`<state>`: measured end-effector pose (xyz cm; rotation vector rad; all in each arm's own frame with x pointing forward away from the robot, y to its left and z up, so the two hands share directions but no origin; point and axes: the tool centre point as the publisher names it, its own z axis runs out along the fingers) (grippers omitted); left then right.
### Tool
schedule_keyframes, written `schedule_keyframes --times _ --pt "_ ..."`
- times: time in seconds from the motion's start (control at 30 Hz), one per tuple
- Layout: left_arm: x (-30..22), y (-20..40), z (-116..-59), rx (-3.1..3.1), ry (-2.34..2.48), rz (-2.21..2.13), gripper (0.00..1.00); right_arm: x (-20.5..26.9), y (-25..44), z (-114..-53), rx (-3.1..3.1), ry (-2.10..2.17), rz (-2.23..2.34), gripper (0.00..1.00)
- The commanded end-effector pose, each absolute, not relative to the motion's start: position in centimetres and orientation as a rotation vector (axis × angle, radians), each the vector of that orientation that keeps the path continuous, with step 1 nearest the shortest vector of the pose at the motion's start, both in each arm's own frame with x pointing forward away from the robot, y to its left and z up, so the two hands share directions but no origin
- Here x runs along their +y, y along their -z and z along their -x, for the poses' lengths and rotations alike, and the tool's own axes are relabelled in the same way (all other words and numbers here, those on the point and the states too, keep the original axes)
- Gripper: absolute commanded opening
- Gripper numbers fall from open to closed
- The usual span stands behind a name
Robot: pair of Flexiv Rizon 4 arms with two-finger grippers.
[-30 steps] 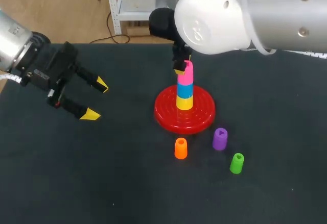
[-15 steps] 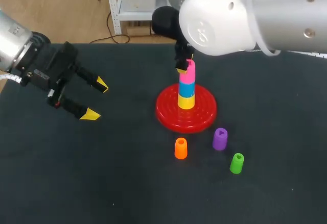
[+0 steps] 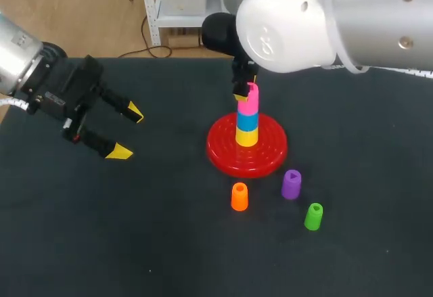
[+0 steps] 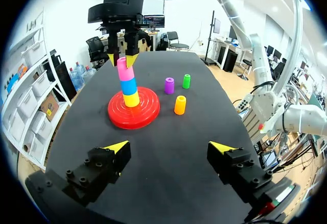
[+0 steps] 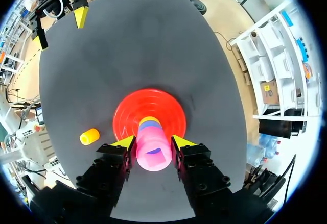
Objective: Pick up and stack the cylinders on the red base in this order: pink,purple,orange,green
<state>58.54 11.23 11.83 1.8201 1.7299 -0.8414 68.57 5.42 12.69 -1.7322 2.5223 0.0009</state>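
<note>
A red base (image 3: pixel 223 151) carries a stack: a yellow cylinder (image 3: pixel 246 136), a blue one (image 3: pixel 247 120), and a pink cylinder (image 3: pixel 249 102) on top. My right gripper (image 3: pixel 245 93) comes down from above and is shut on the pink cylinder (image 5: pixel 153 152), one finger on each side. The orange cylinder (image 3: pixel 239 196), purple cylinder (image 3: pixel 291 184) and green cylinder (image 3: pixel 313 216) stand upright on the table in front of the base. My left gripper (image 3: pixel 128 132) hangs open and empty far to the left of the base (image 4: pixel 122 119).
The black tabletop (image 3: pixel 135 243) has free room to the left and in front of the loose cylinders. The large white body of my right arm (image 3: pixel 304 19) hangs over the back of the table.
My right arm has shifted very slightly to the right, still holding the pink cylinder over the stack. The left arm has not moved.
</note>
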Motion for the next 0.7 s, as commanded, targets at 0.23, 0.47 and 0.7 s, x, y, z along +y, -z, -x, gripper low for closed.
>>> schedule_keyframes --times 0.23,0.47,0.7 --pt "11.35 -11.73 -58.42 1.724 0.839 -1.817 1.0 5.47 -11.97 -68.57 2.544 -0.004 1.731 0.0" --pt "11.35 -11.73 -58.42 1.724 0.839 -1.817 1.0 5.12 -11.86 -68.28 2.564 -0.006 1.713 0.0" --pt "11.35 -11.73 -58.42 1.724 0.839 -1.817 1.0 4.84 -12.21 -67.89 2.572 0.063 1.654 1.0"
